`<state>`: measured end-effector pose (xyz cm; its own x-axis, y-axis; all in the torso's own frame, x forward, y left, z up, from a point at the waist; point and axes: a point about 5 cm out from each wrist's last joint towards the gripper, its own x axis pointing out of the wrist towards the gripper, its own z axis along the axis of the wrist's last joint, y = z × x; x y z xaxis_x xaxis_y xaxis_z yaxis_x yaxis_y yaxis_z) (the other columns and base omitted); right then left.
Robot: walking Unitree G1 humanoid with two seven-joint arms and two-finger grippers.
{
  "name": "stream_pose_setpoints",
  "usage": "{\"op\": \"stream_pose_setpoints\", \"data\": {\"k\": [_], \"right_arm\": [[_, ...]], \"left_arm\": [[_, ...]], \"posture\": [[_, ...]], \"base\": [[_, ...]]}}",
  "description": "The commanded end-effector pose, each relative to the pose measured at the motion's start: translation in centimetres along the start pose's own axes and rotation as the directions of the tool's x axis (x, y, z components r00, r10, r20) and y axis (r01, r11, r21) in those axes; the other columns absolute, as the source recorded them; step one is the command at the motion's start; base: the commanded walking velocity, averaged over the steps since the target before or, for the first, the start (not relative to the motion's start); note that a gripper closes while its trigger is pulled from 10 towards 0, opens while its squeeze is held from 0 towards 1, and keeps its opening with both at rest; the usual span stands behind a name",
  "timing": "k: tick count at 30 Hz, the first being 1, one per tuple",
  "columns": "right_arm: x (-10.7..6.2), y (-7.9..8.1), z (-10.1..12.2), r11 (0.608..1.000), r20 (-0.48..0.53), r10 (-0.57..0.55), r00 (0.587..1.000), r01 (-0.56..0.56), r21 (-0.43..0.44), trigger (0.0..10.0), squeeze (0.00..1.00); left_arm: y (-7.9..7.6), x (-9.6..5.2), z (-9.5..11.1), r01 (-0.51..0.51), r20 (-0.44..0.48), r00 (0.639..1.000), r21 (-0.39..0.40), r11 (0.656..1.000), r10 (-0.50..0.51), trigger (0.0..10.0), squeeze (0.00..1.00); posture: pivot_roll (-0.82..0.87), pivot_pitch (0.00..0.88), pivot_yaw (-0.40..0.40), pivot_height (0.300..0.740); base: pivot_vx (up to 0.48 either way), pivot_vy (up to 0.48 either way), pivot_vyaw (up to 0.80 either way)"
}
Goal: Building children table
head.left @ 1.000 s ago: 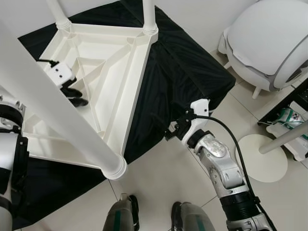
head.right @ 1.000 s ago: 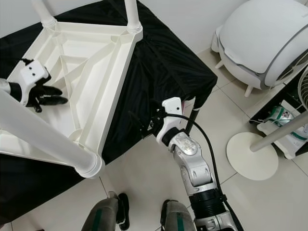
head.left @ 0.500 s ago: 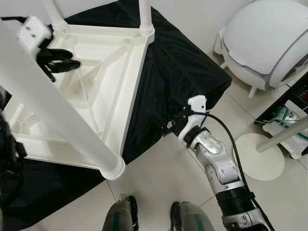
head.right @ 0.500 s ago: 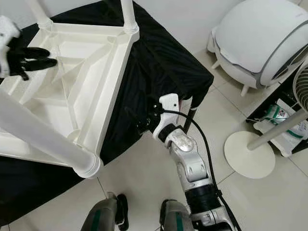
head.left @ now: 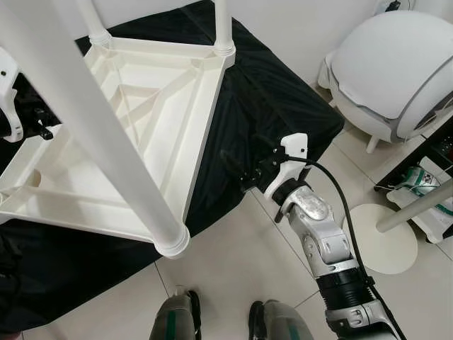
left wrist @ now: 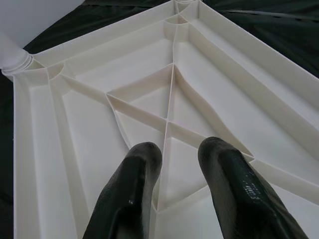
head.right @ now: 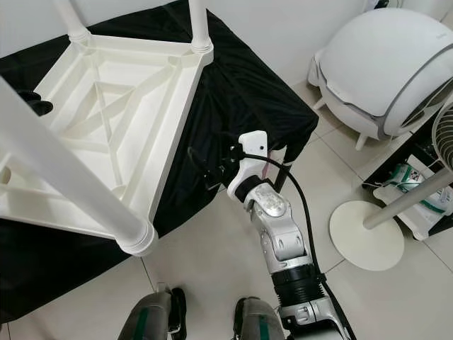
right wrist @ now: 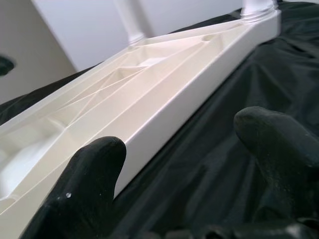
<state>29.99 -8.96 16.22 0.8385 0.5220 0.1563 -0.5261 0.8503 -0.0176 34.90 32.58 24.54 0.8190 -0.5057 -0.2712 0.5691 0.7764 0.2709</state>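
Observation:
The white plastic children's table lies upside down on a black cloth, its ribbed underside up and its legs standing up. One leg crosses the foreground. My left gripper hovers at the table's left rim; in the left wrist view its fingers stand open above the ribs, holding nothing. My right gripper is open beside the cloth's hanging front edge, right of the table's side wall, touching nothing.
A large white rounded pod stands on the tiled floor at the right. Near it are a fan's round base with its pole and a low shelf with items. My feet are below.
My left gripper has pulled out from over the table's underside, swung up and now sits at the table's left rim. The right arm has barely moved. The camera shifted slightly.

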Motion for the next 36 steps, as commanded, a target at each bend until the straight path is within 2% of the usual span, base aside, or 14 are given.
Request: {"op": "stream_pose_setpoints", "data": {"k": [1,3,4,6,8,10,11,12,14,15,17,21,26,36], "right_arm": [[0.5,-0.7,-0.2,0.997,-0.011,-0.073,0.997,0.073,0.001,10.0,0.00],[0.5,-0.7,-0.2,0.997,-0.011,-0.073,0.997,0.073,0.001,10.0,0.00],[0.9,-1.6,-0.5,0.988,-0.036,-0.157,0.987,0.157,-0.001,10.0,0.00],[0.9,-1.6,-0.5,0.988,-0.036,-0.157,0.987,0.157,-0.001,10.0,0.00],[1.5,-3.0,-0.7,0.961,-0.066,-0.275,0.959,0.275,-0.008,10.0,0.00],[1.5,-3.0,-0.7,0.961,-0.066,-0.275,0.959,0.275,-0.008,10.0,0.00],[1.8,-3.2,-0.7,0.956,-0.071,-0.293,0.953,0.293,-0.019,10.0,0.00],[1.8,-3.2,-0.7,0.956,-0.071,-0.293,0.953,0.293,-0.019,10.0,0.00],[2.2,-3.6,-0.5,0.951,-0.074,-0.309,0.948,0.307,-0.035,10.0,0.00],[2.2,-3.6,-0.5,0.951,-0.074,-0.309,0.948,0.307,-0.035,10.0,0.00],[2.7,-3.7,-0.4,0.951,-0.071,-0.309,0.949,0.306,-0.043,10.0,0.00],[2.8,-3.7,-0.4,0.951,-0.070,-0.308,0.949,0.305,-0.044,10.0,0.00],[4.4,-4.1,-0.1,0.930,-0.067,-0.366,0.928,0.364,-0.046,10.0,0.00],[6.0,-4.8,0.0,0.893,-0.094,-0.449,0.888,0.445,-0.064,10.0,0.00]], "left_arm": [[1.2,0.2,0.3,-0.311,0.054,0.949,-0.024,0.950,0.312,10.0,0.00],[1.2,0.2,0.3,-0.311,0.054,0.949,-0.024,0.950,0.312,10.0,0.00],[0.4,1.0,1.3,-0.290,0.134,0.946,-0.055,0.955,0.295,10.0,0.00],[0.4,1.0,1.3,-0.290,0.134,0.946,-0.055,0.955,0.295,10.0,0.00],[-1.7,2.1,3.7,-0.272,0.258,0.921,-0.108,0.956,0.292,10.0,0.00],[-1.7,2.1,3.7,-0.272,0.258,0.921,-0.108,0.956,0.292,10.0,0.00],[-2.7,2.3,4.7,-0.282,0.278,0.910,-0.127,0.951,0.307,10.0,0.00],[-2.7,2.3,4.7,-0.282,0.278,0.910,-0.127,0.951,0.307,10.0,0.00],[-5.2,2.9,6.8,-0.267,0.332,0.892,-0.162,0.950,0.307,10.0,0.00],[-5.2,2.9,6.8,-0.267,0.332,0.892,-0.162,0.950,0.307,10.0,0.00],[-7.4,3.7,8.2,-0.246,0.376,0.875,-0.197,0.949,0.305,10.0,0.00],[-8.1,4.0,8.6,-0.240,0.386,0.870,-0.212,0.947,0.307,10.0,0.00],[-10.9,4.5,11.5,-0.243,0.423,0.844,-0.247,0.938,0.330,10.0,0.00],[-11.5,4.1,12.3,-0.218,0.410,0.861,-0.237,0.947,0.301,10.0,0.00]], "posture": [[0.02,0.080,0.065,0.740],[0.02,0.080,0.065,0.740],[0.03,0.075,0.062,0.740],[0.03,0.075,0.062,0.740],[0.03,0.072,0.054,0.740],[0.03,0.072,0.054,0.740],[0.04,0.071,0.047,0.740],[0.04,0.071,0.047,0.740],[0.05,0.068,0.035,0.740],[0.05,0.068,0.035,0.740],[0.06,0.064,0.021,0.740],[0.06,0.064,0.021,0.740],[0.07,0.057,0.009,0.740],[0.08,0.057,0.011,0.740]], "base": [[0.000,0.000,0.00],[0.000,0.000,0.00],[0.000,0.000,0.00],[0.000,0.000,0.00],[0.000,0.000,0.00],[0.000,0.000,0.00],[0.000,0.000,0.00],[0.000,0.000,0.00],[0.000,0.000,0.00],[0.000,0.000,0.00],[0.000,0.000,0.00],[0.000,0.000,0.00],[0.000,0.000,0.00],[0.000,0.000,0.00]]}}
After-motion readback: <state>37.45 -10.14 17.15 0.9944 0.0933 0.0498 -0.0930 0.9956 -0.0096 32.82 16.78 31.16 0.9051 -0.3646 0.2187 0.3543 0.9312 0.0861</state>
